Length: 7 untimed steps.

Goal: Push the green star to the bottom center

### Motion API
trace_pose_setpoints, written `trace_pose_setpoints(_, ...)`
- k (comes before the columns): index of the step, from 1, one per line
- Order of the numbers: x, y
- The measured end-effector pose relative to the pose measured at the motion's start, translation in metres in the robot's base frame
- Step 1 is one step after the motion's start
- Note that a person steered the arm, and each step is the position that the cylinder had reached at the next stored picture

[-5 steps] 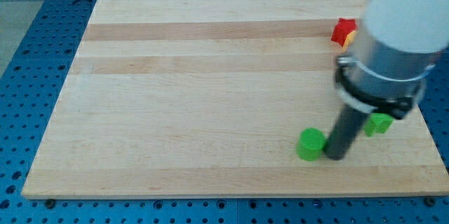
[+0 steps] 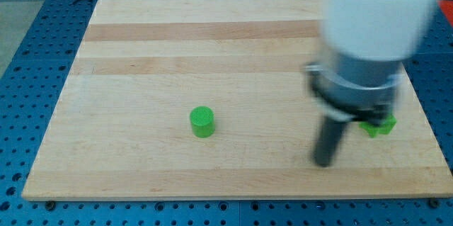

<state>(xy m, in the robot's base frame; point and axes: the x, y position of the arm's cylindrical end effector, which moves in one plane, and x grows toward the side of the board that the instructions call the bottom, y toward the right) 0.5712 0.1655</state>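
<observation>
Inventory, as you see it now. Item one: my tip (image 2: 323, 162), a bare rod end with no jaws to open or close, resting on the wooden board (image 2: 141, 56) near its front edge, right of centre, touching no block. Item two: green star (image 2: 379, 125), just right of the rod, partly hidden behind the arm, apart from my tip. Item three: green cylinder (image 2: 202, 122), well left of my tip, front centre-left. Progress, by your reading: the star sits at the right, so the push to the bottom centre remains undone.
</observation>
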Motion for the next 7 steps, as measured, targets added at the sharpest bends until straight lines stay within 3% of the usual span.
trace_pose_setpoints(1,-0.023,0.116)
trace_pose_setpoints(2,-0.059,0.149)
trace_pose_setpoints(4,-0.064,0.07)
trace_pose_setpoints(7,-0.056,0.051)
